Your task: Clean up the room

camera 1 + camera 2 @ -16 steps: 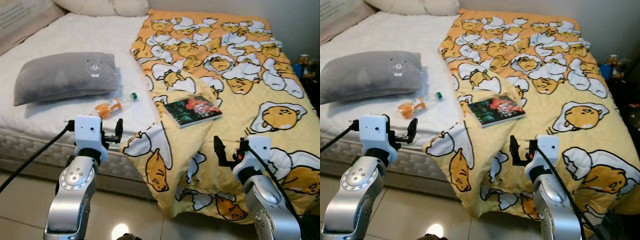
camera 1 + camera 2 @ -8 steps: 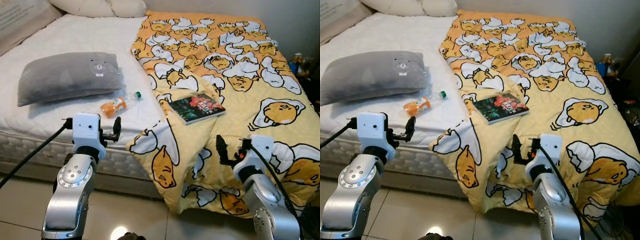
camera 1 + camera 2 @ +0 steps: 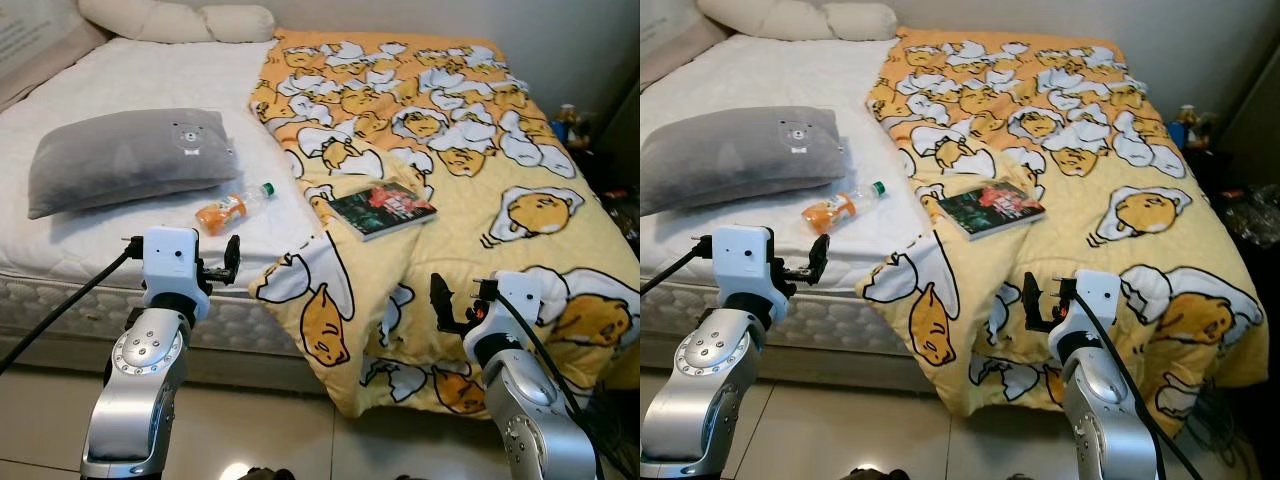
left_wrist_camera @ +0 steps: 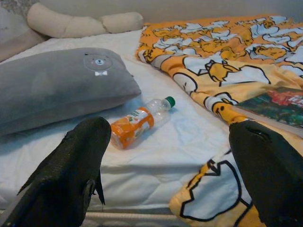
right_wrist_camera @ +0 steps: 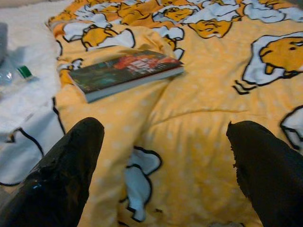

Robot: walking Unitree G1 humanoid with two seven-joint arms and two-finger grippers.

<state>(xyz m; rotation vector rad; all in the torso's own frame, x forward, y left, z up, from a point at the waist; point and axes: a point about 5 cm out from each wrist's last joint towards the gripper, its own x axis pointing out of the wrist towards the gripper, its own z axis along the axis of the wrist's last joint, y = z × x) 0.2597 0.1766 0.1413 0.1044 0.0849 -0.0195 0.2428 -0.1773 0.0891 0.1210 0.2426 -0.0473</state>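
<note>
Left eye view looks down at a bed (image 3: 120,245) with a white sheet. At 10 o'clock lies a grey pillow (image 3: 125,158). Just beside it, toward the middle, a small bottle (image 3: 232,207) with an orange label lies on its side. The left gripper (image 3: 232,258) floats at the bed's edge below the bottle, fingers (image 4: 71,175) spread wide and holding nothing. A book (image 3: 382,208) rests on the yellow blanket (image 3: 480,170) near the middle. The right gripper (image 3: 440,303) floats at 5 o'clock over the blanket, also wide and empty.
</note>
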